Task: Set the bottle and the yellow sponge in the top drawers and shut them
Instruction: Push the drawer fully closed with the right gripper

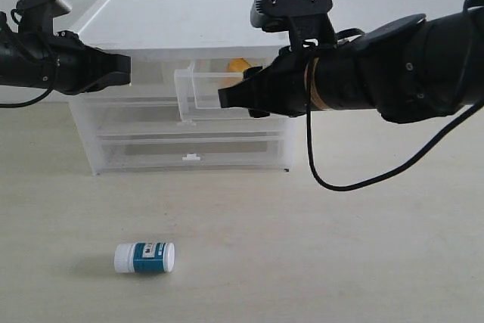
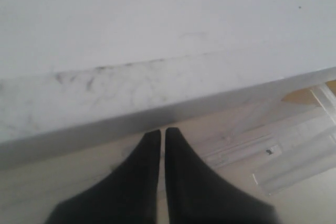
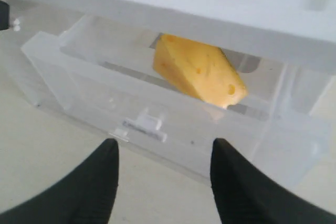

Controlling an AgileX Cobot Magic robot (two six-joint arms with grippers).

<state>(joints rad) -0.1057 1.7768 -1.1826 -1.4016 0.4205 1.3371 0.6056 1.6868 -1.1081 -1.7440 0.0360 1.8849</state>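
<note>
Status check.

Yellow sponge (image 3: 197, 74): inside the right top drawer (image 3: 157, 124), towards its back. That drawer stands pulled out of the cabinet (image 1: 174, 17). So 1 of 2 items is stowed.

Bottle (image 1: 144, 257): on its side on the desk (image 1: 340, 262), well in front of the cabinet and apart from both arms.

Left top drawer (image 1: 151, 81): looks pushed in. I see nothing in it, though the clear plastic makes that hard to call.

Right fingers (image 3: 100, 182): spread wide and holding nothing, just in front of the open drawer's face and to either side of its white tab handle (image 3: 143, 124).

Left fingers (image 2: 136, 182): pressed together and empty, at the cabinet's upper left front edge.

Left to do, as I judge it: shut the right drawer, open the left one, stow the bottle, shut that drawer.

Writing: the bottle's teal label carries small marks, too small to read. I see no text on the drawers.
</note>
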